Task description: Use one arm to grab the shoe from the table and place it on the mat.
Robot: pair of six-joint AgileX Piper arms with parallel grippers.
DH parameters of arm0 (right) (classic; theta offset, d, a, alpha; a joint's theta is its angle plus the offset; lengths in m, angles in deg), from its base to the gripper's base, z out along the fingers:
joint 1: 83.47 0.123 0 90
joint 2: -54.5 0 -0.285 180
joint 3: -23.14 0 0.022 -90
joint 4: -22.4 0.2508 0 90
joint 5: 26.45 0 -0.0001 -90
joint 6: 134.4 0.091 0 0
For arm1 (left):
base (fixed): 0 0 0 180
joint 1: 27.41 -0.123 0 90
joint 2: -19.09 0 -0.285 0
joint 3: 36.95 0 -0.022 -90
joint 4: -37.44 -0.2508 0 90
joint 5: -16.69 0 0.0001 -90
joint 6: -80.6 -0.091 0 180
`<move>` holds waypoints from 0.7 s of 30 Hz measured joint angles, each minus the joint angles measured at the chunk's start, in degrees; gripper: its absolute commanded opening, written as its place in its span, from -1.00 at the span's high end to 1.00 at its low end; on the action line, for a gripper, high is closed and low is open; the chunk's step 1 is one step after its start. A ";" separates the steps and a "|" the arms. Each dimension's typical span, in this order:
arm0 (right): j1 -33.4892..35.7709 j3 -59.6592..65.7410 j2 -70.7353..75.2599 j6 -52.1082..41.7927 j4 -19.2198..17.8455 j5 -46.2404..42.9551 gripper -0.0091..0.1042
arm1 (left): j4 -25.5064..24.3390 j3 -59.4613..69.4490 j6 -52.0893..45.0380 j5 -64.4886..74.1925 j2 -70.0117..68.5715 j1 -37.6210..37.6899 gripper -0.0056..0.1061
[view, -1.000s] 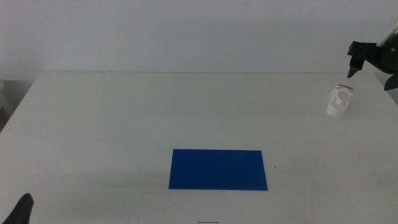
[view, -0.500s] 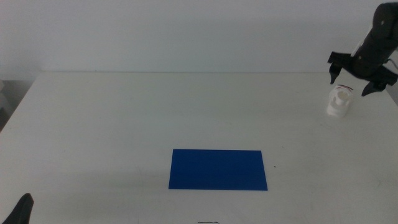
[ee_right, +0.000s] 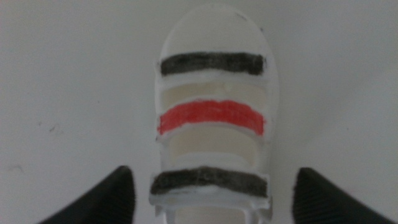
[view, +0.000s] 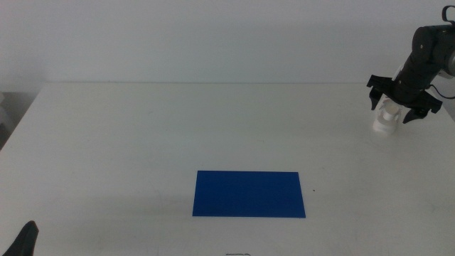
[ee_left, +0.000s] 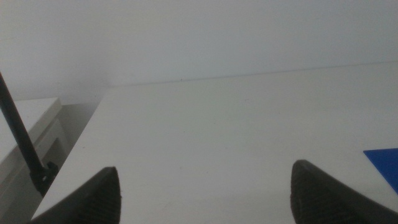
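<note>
While my right gripper straddles the one sneaker with jaws spread, the left gripper waits, also spread; one blue mat.

We see a white table carrying two things; the deep-blue mat lies flat toward six o'clock, slightly right of centre; the white shoe stands on the bare surface at about two o'clock, well apart from the mat.
</note>
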 measured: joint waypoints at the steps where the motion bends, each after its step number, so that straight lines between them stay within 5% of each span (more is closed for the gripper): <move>1: 0.00 0.00 0.00 0.00 -0.07 -0.17 0.23 | 0.00 0.00 0.00 0.00 0.00 0.00 -0.78; 3: 0.00 0.00 0.00 -0.08 -0.41 -0.40 0.79 | 0.00 0.00 0.00 0.00 0.00 0.00 -0.78; 4: 0.00 0.00 0.00 -0.44 -0.60 -0.40 0.87 | 0.00 0.00 0.00 0.00 0.00 0.00 -0.78; 10: 0.49 0.00 1.02 -5.03 -1.36 1.26 0.86 | 0.00 0.00 0.00 0.00 0.00 0.00 -0.78; 14: 3.14 1.63 5.49 -5.37 -6.09 2.70 0.86 | 0.00 0.00 0.00 0.00 0.00 0.00 -0.78; 21: 13.04 17.60 20.28 -0.49 -7.79 0.98 0.86 | 0.00 0.00 0.00 0.00 0.00 0.00 -0.78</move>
